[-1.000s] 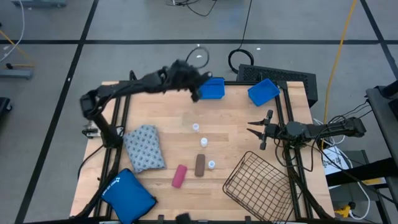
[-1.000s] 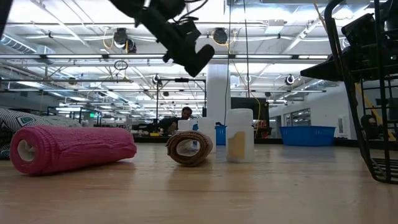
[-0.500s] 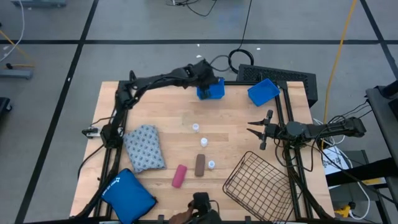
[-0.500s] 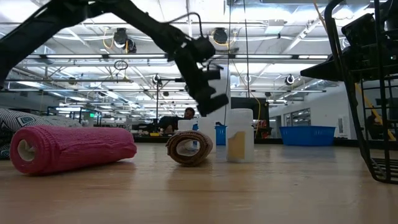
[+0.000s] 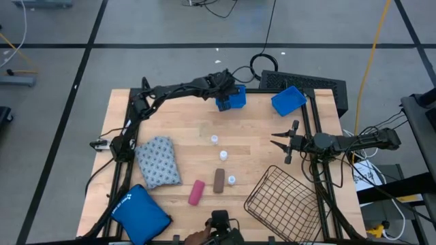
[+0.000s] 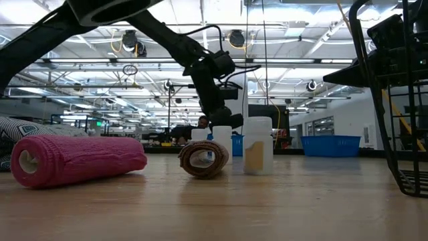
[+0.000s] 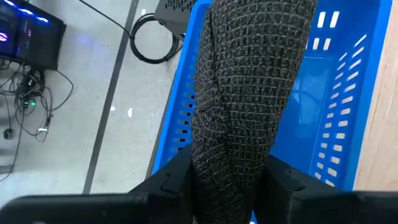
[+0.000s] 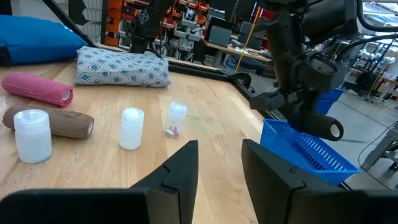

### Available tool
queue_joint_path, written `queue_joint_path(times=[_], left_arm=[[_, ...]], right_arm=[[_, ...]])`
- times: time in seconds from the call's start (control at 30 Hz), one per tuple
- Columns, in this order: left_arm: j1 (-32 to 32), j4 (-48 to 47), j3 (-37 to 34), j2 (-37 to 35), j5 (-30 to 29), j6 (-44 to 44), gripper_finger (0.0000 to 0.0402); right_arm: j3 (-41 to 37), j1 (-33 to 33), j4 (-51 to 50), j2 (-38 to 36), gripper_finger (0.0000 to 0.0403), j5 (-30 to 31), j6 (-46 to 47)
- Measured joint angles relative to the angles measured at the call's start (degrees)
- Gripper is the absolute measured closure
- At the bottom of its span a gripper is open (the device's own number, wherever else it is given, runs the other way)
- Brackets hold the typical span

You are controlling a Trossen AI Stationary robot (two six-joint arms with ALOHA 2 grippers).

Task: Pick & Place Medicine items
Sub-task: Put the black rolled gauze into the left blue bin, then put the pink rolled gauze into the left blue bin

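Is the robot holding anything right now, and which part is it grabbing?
Yes. The left hand pinches one end of a black roll between its fingers, over the blue bin. The right hand is open and holds nothing.

A: What do the arms look like from above?

B: Both the left arm (image 5: 174, 88) and the right arm (image 5: 354, 141) are dark, thin, jointed tubes, each with black cable running along its links.

A: And the fingers?

B: On the right wrist picture, two matte black fingers (image 8: 180, 171), flat-faced and angular, wide at the base and narrowing toward the tips. The left gripper (image 8: 305, 115) seen from there is a blocky black housing holding the black roll, which has a pale ring at its end.

A: Any markings?

B: None I can read.
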Motion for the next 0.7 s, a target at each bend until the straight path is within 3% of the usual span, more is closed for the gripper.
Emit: queue_joint_path(times=[0.17, 0.5, 0.7], left_arm=[[0.0, -0.4, 0.0, 0.0, 0.0, -0.1, 0.0271], [0.0, -0.8, 0.0, 0.0, -0.1, 0.0, 0.0188], [0.0, -0.7, 0.0, 0.0, -0.1, 0.4, 0.0172]], right_arm=[[0.0, 0.0, 0.0, 0.0, 0.0287, 0.0, 0.0], [0.0, 0.0, 0.0, 0.0, 0.0287, 0.0, 0.0], [0.0, 0.0, 0.0, 0.0, 0.0287, 0.0, 0.0]])
